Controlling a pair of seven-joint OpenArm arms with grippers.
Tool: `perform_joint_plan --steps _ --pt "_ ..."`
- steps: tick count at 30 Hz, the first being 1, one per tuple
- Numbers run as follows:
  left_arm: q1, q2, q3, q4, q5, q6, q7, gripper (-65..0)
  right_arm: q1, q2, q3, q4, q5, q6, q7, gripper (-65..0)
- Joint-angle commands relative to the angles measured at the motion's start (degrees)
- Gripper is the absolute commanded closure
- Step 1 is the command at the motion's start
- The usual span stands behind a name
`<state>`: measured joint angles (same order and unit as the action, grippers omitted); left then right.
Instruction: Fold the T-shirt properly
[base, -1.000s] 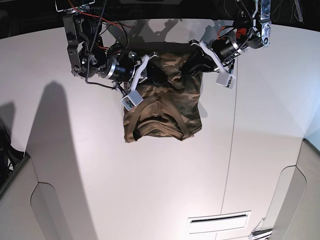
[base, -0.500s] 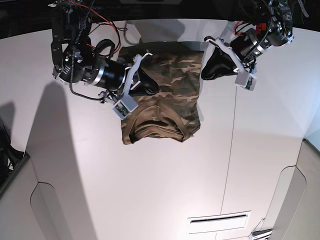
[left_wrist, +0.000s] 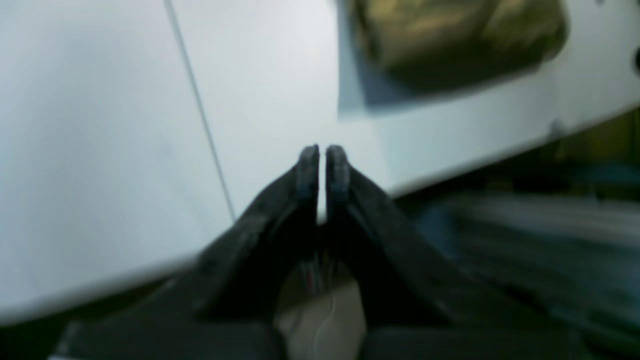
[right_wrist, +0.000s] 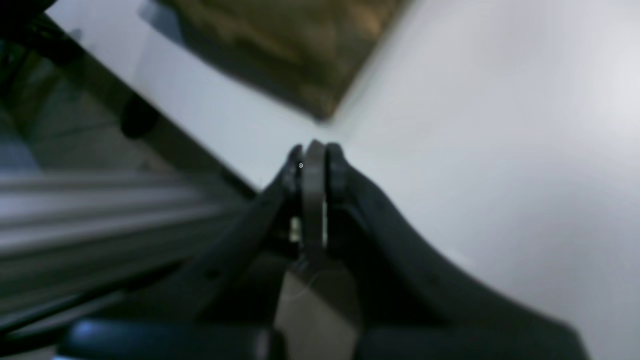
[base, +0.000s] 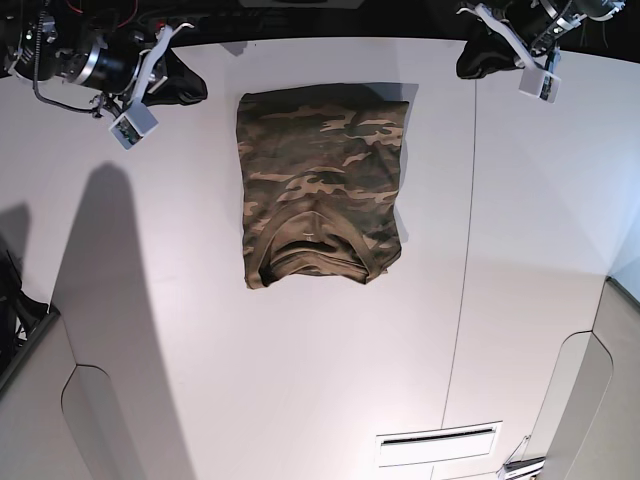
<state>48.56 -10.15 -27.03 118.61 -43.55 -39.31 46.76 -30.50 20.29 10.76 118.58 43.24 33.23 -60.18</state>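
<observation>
The camouflage T-shirt (base: 320, 185) lies folded into a rectangle on the white table (base: 300, 380), its dark collar toward the near edge. It shows blurred in the left wrist view (left_wrist: 460, 40) and in the right wrist view (right_wrist: 280, 45). My left gripper (base: 480, 55) is at the table's far right edge, well apart from the shirt; its jaws are shut and empty in the left wrist view (left_wrist: 322, 160). My right gripper (base: 180, 85) is at the far left edge, also apart from the shirt, shut and empty (right_wrist: 314, 160).
A seam (base: 465, 260) runs down the table right of the shirt. A slot (base: 437, 438) is cut in the near right part. Rounded panels sit at the near corners (base: 100, 430). The dark table edge lies behind both grippers.
Both grippers lifted away from the shirt and pulled outward and back to the table's far corners. The shirt now lies flat and uncovered.
</observation>
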Motion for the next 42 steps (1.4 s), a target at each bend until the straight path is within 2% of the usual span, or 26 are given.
perform_joint_plan --steps 1,3,9,13,16,20,22,24,31,35,38,42 --pt "1.81 -0.24 -0.37 0.9 0.48 -0.37 -0.44 -3.6 -1.64 0.76 0.79 1.05 2.78 0.44 -0.33 0.0" --pt "4.04 -0.13 -0.37 0.81 3.76 1.46 -0.63 -3.6 -3.91 0.98 1.57 1.05 3.54 0.44 -2.01 0.0" --pt "8.76 -0.17 -0.35 -0.9 10.19 1.6 -1.03 -3.6 -9.4 0.98 1.6 0.83 2.93 0.42 -4.76 0.0" --pt "10.51 -0.46 0.0 -4.79 10.62 1.6 -0.9 -3.6 -12.76 0.96 1.6 -0.07 -0.61 0.26 -4.76 0.0" --pt "10.47 -3.08 2.69 -10.01 10.84 2.05 -0.37 -3.6 -13.68 0.92 1.6 -2.58 -3.41 -1.79 -4.79 0.0" --pt "9.9 -8.17 10.95 -18.49 15.39 9.01 -0.44 -3.6 -14.27 0.81 1.57 -9.35 -5.77 -2.58 -5.01 0.0" --pt "8.83 -9.33 15.13 -22.43 18.84 12.9 -0.44 -3.6 -14.29 0.81 1.6 -13.53 -5.97 -2.58 -5.01 0.0" --pt "7.39 -9.38 18.38 -26.1 22.16 14.8 -0.42 -3.6 -14.29 0.81 1.6 -17.77 -5.99 -2.58 -5.01 0.0" --pt "3.5 -9.35 25.81 -33.38 23.61 14.6 -1.57 -3.7 -13.92 0.81 1.6 -30.88 -6.05 -2.58 -3.72 0.0" --pt "0.57 -9.35 26.69 -35.3 24.52 14.67 -2.67 -3.7 -13.79 0.81 1.6 -35.04 -9.6 -2.64 1.55 0.0" --pt "-1.77 -9.2 26.69 -37.46 24.48 14.69 -3.48 -3.7 -13.6 0.81 1.57 -36.61 -13.94 -5.27 4.92 0.0" --pt "-5.25 -8.37 26.75 -41.75 24.48 14.67 -4.07 -3.6 -11.02 0.79 1.53 -38.91 -18.82 -9.14 5.09 0.0"
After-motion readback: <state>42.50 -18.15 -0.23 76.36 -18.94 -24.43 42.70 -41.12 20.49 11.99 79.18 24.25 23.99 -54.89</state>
